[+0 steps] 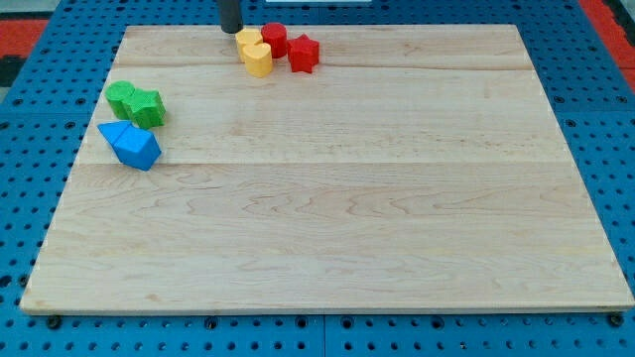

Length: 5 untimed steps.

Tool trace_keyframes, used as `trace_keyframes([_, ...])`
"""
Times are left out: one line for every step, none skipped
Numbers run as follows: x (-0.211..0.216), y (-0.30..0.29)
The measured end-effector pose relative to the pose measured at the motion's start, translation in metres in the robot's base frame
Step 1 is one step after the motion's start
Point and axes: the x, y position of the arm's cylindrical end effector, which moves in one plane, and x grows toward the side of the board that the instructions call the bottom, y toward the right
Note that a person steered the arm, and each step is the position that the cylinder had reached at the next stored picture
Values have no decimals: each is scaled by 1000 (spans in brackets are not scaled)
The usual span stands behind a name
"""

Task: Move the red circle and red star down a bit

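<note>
The red circle (274, 39) stands near the board's top edge, a little left of centre. The red star (304, 53) lies touching it on its lower right. Two yellow blocks sit against the red circle's left: one (248, 42) behind, a yellow heart-like one (258, 59) in front. My tip (230, 30) comes down from the view's top, just left of the rear yellow block, close to it or touching it. It is left of the red circle, with the yellow blocks between.
At the board's left a green block (123, 97) and a green star (147, 107) sit together. Just below them are a blue triangle (114, 133) and a blue block (138, 149). The wooden board (337, 218) rests on a blue pegboard table.
</note>
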Motion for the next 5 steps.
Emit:
trace_keyframes([0, 16])
trace_keyframes([12, 67])
trace_keyframes([14, 102])
trace_keyframes([39, 103])
trace_keyframes([73, 103])
